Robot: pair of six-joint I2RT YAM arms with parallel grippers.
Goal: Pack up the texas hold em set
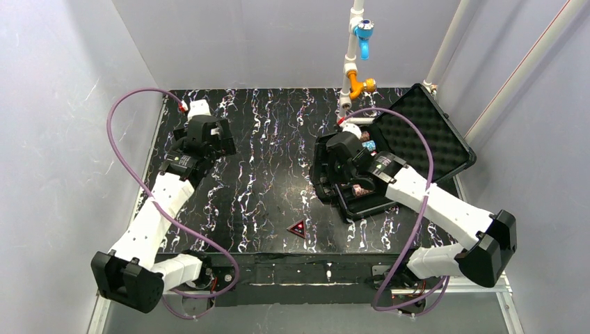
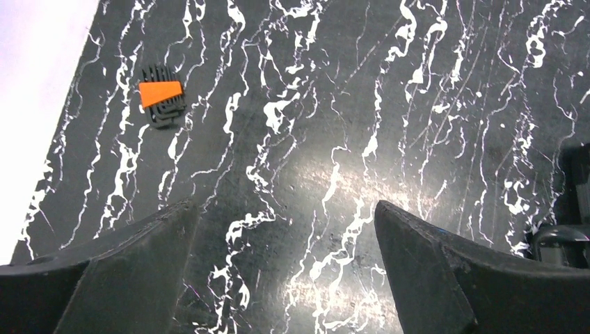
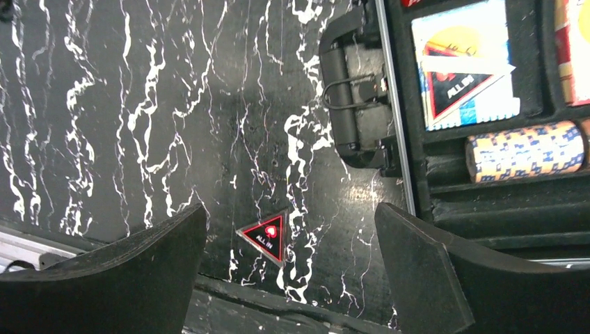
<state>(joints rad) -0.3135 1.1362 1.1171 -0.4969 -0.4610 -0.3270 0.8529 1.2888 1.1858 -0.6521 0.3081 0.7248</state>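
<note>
right gripper (image 3: 289,212): fingers apart, empty | glossy red-black triangular marker (image 3: 264,236): its 7 o'clock, flat on marbled table (image 1: 264,139) | black hard case (image 3: 405,139): 3 o'clock, open, ribbed chip roll (image 3: 525,151) inside | left gripper (image 2: 284,205): apart, empty

We get bright, even light from overhead in the top view, and the shadows on the glossy table (image 1: 264,139) are faint and soft. That surface throws back a broad, dull glare: mid-frame in the left wrist view, just left of the black case (image 3: 487,209) in the right. The left wrist view's far left corner is blown out white. Close to each lens, the left gripper (image 2: 285,209) and right gripper (image 3: 290,209) show dark and slightly soft — little surface detail.
</note>
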